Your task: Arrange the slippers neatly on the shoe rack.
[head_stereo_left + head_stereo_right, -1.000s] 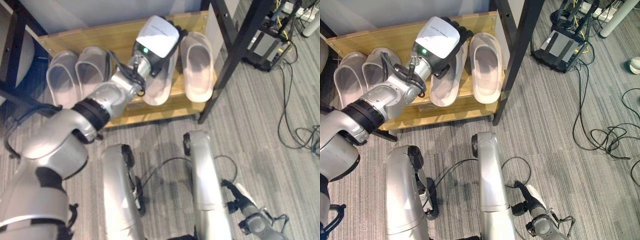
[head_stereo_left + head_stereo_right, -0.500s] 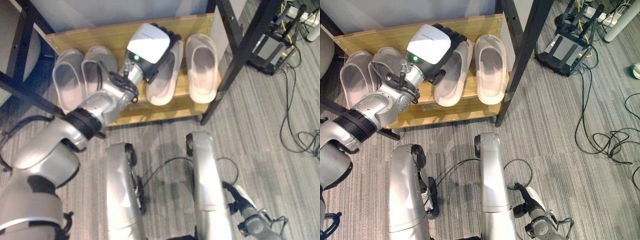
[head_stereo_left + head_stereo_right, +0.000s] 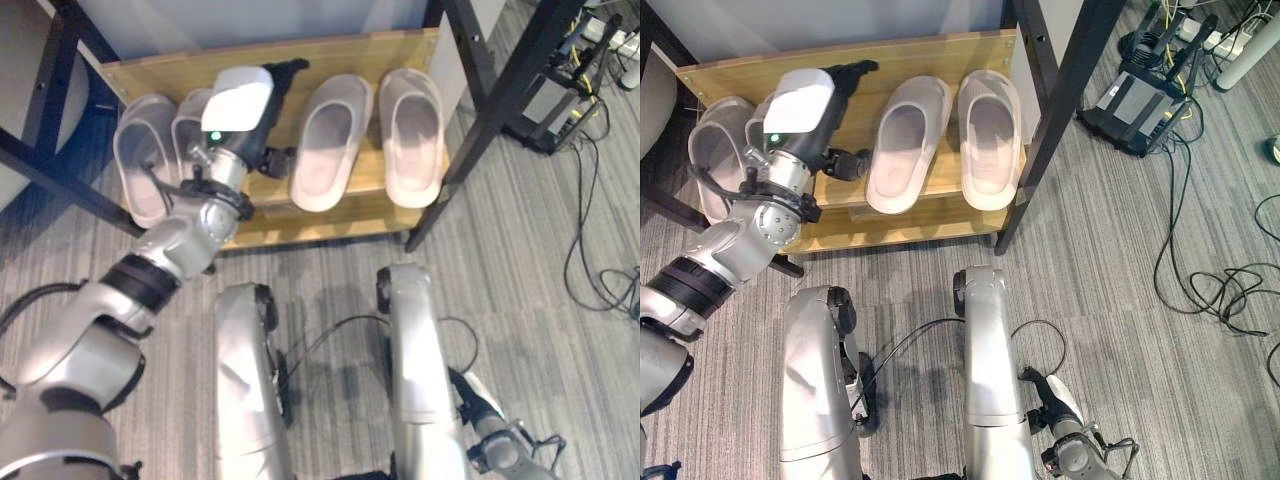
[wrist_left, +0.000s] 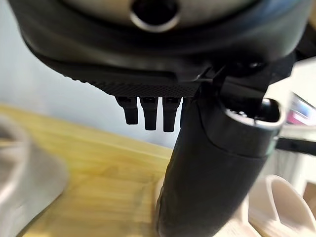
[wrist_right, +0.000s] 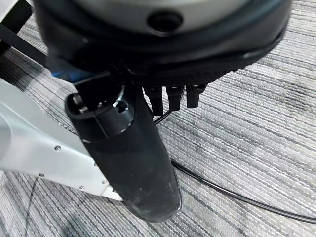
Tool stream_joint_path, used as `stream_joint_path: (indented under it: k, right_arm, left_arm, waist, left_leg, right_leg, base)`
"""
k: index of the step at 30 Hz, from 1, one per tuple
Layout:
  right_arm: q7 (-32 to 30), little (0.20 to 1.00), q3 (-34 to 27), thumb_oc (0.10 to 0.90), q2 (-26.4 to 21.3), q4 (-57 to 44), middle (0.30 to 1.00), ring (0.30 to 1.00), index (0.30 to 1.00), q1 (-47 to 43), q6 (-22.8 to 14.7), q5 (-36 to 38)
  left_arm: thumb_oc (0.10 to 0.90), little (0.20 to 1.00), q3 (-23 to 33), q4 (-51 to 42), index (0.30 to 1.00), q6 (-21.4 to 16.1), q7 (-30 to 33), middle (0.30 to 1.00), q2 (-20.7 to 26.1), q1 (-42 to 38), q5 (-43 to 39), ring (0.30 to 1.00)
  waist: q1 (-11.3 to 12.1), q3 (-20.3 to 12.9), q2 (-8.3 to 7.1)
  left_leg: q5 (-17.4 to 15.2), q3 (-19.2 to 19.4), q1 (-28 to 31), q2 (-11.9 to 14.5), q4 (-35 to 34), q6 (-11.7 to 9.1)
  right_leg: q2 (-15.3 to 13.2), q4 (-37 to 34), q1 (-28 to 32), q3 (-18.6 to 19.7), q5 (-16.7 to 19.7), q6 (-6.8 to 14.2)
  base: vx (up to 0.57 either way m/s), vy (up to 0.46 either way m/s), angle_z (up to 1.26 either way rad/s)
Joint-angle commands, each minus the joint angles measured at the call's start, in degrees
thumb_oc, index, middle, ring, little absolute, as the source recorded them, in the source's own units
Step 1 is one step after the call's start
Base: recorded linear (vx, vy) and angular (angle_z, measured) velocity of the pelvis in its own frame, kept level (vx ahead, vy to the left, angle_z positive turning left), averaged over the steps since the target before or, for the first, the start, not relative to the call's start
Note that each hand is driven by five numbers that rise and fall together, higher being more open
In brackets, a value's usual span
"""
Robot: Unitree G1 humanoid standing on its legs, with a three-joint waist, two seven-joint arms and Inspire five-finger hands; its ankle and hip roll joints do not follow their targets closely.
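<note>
- Grey striped carpet lies nearest me; my right hand (image 5: 148,163) hangs over it, fingers straight, holding nothing.
- I count four pale slippers on the wooden shoe rack (image 3: 940,50): a right pair (image 3: 940,140) and a left pair (image 3: 720,150).
- My left hand (image 3: 240,105), relaxed and empty, half hides the left pair.

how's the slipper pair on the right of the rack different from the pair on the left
The right pair lies fully exposed on the shoe rack, while the left pair is partly covered by the left hand. The right pair's left slipper angles inward; the left pair sits close together. Both pairs are pale and point toward the wall.
</note>
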Motion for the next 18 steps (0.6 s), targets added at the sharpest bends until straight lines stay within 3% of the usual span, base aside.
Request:
stream_joint_path:
  k: [1, 9, 18]
  right_arm:
    - [-0.5, 0.9, -2.6, 0.8, -0.4, -3.5, 0.9, 0.9, 0.9, 0.6, -0.7, -1.8]
    - [-0.1, 0.9, -2.5, 0.8, -0.2, -3.0, 0.9, 0.9, 0.9, 0.5, -0.1, -1.9]
    - [0.0, 0.9, -2.1, 0.8, -0.1, -1.3, 0.9, 0.9, 0.9, 0.0, 0.2, -2.2]
  left_arm:
    - [0.8, 0.9, 8.4, -4.1, 0.9, -3.9, 4.5, 0.9, 3.8, -4.7, -7.8, 0.9]
    - [0.8, 0.9, 8.7, -6.9, 0.9, -6.7, 0.0, 0.9, 2.9, -2.0, -15.0, 0.9]
    - [0.8, 0.9, 7.3, -10.2, 0.9, -7.8, -1.9, 0.9, 2.5, -1.8, -15.9, 0.9]
  waist:
    - [1.6, -1.6, 1.81]
    - [1.6, -1.6, 2.04]
    - [1.7, -1.6, 2.07]
  left_leg:
    - [1.9, 1.6, -3.1, -3.6, -6.1, 8.4]
    - [1.7, 1.6, -3.1, -3.6, -6.2, 8.3]
    - [1.6, 1.6, -3.1, -3.7, -6.1, 8.2]
  right_leg:
    - [0.0, -8.5, -1.3, -1.8, 5.4, -10.9]
    - [0.0, -8.5, -1.3, -1.5, 5.3, -10.9]
    - [0.1, -8.5, -1.3, -1.5, 5.4, -10.8]
  base:
    - [0.0, 0.0, 0.0]
    - [0.0, 0.0, 0.0]
    - [0.0, 0.0, 0.0]
